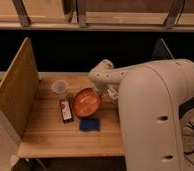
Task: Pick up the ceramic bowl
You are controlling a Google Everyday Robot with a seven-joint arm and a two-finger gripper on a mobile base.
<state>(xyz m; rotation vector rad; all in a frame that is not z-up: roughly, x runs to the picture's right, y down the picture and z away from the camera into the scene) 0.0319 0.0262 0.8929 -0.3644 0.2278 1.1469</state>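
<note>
- Bulk of the robot's large white arm fills the near right of the view, covering the right part of the light wooden table.
- Near the table's front lies a flat dark-blue square pad.
- Just behind the pad is the round, shallow, glossy orange-red ceramic bowl; its inside faces the camera, so it looks tilted.
- Left of the bowl, just beside it, lies a small dark rectangular packet with red and white marks.
- Behind the packet stands a small clear plastic cup.
- At the bowl's right rim sits the gripper; whether it clasps the rim cannot be told.
- Along the table's left edge stands a tall wooden side panel.
</note>
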